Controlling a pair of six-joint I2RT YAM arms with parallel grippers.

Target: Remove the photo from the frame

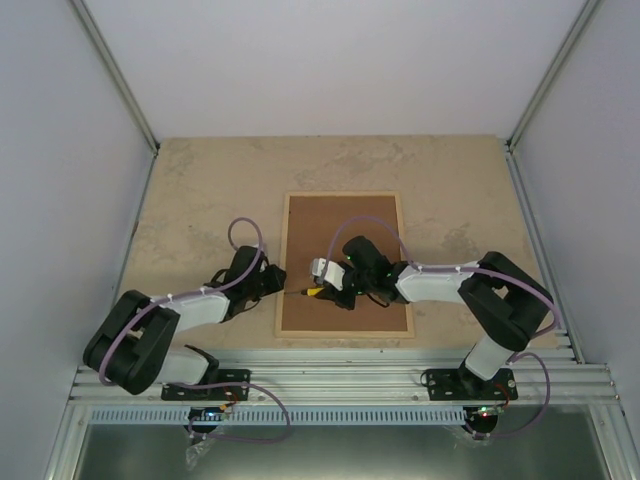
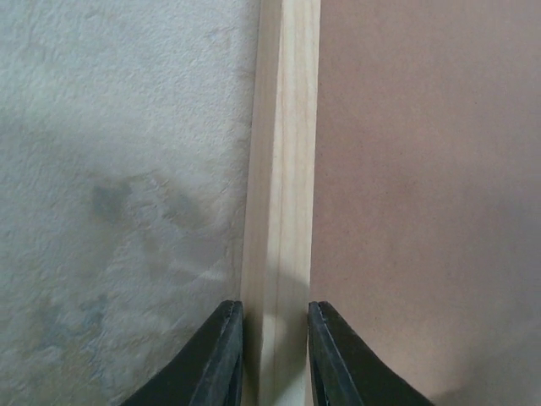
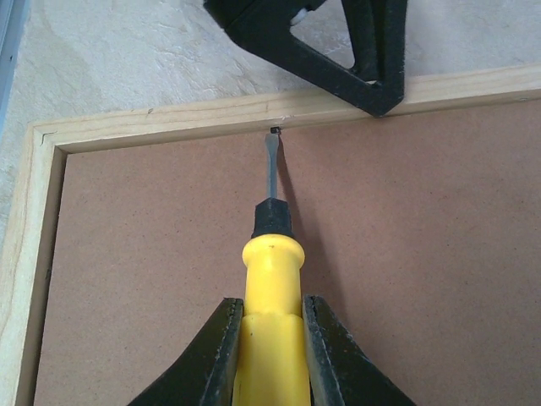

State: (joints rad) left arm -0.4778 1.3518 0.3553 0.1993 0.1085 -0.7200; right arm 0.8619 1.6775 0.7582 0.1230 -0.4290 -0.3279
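Observation:
The frame [image 1: 345,194] lies face down on the table, its brown backing board [image 1: 345,235] on top. The photo is hidden. My left gripper [image 2: 275,326] straddles the frame's left rail [image 2: 283,169], with one finger against each side of it. My right gripper [image 3: 272,317] is shut on the yellow handle of a screwdriver [image 3: 270,271]. The screwdriver's metal tip [image 3: 274,135] touches a small tab where the backing board [image 3: 406,254] meets the rail [image 3: 169,114]. The left gripper's black fingers [image 3: 355,59] show on that rail just beyond the tip.
The beige stone-patterned table [image 1: 200,200] surrounds the frame. White walls close it in on the left, back and right. An aluminium rail [image 1: 340,380] with both arm bases runs along the near edge.

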